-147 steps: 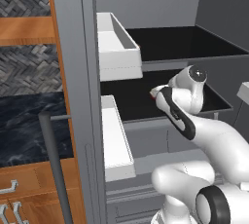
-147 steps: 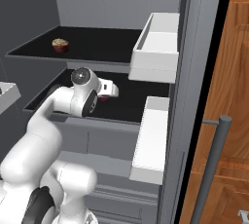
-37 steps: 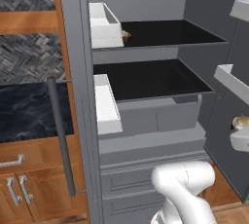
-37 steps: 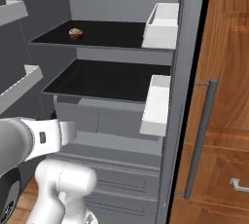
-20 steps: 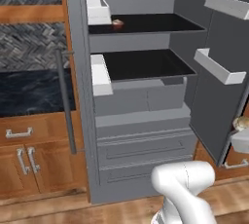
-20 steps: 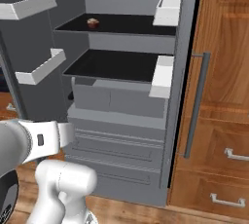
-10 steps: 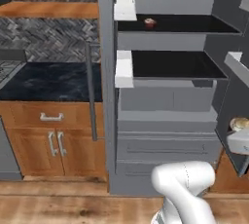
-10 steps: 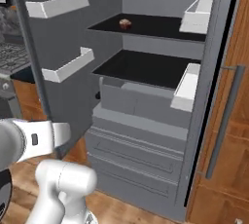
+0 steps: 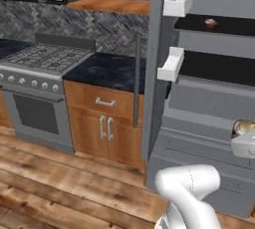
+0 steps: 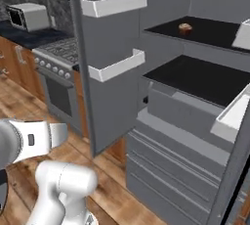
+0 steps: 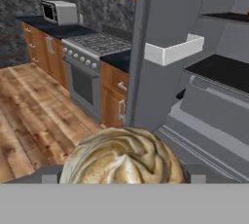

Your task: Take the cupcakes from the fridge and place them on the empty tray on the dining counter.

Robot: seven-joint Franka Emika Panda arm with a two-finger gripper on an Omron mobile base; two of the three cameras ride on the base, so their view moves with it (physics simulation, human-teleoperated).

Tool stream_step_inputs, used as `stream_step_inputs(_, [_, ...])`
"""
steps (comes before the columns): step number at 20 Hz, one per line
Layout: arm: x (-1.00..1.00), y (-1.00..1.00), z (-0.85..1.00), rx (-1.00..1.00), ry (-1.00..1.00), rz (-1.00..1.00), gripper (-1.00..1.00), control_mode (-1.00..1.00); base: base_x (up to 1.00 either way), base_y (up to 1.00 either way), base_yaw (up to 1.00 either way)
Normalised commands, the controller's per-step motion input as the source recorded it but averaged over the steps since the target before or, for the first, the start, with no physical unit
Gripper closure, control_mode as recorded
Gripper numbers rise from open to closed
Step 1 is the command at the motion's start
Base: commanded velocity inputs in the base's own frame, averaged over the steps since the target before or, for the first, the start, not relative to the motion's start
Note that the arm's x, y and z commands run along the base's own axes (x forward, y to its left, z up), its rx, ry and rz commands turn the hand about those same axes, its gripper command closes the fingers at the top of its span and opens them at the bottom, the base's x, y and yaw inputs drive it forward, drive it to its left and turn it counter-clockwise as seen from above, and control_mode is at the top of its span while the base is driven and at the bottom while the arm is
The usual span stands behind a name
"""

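One cupcake with a swirled cream top sits right at the bottom of the hand view, and my gripper is shut on it. In the left base view this cupcake shows at the right edge, resting in the gripper. A second cupcake stands on the top black shelf of the open fridge; it shows as the same cupcake in the right base view. The tray and the dining counter are out of view.
The fridge's open left door with two white bins stands between me and the stove. A wall counter with wooden cabinets adjoins the fridge. A microwave sits further left. Wooden floor lies in front.
The whole picture has shifted as the base moves: the fridge has slid rightward and the stove and floor have come into view. The cupcake stays in the gripper.
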Motion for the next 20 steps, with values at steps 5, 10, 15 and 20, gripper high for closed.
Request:
stream_step_inputs(5, [0.0, 0.0, 0.0, 0.0, 0.0, 0.0, 1.0, 1.0, -0.09, 0.0, 0.64])
stream_step_inputs(10, [0.0, 0.0, 0.0, 0.0, 0.0, 0.0, 1.0, 1.0, 0.0, 0.01, 0.68])
stream_step_inputs(15, [0.0, 0.0, 0.0, 0.0, 0.0, 0.0, 1.0, 1.0, 0.0, 0.09, 0.66])
stream_step_inputs(20, [0.0, 0.0, 0.0, 0.0, 0.0, 0.0, 1.0, 1.0, 0.0, 0.11, 0.6])
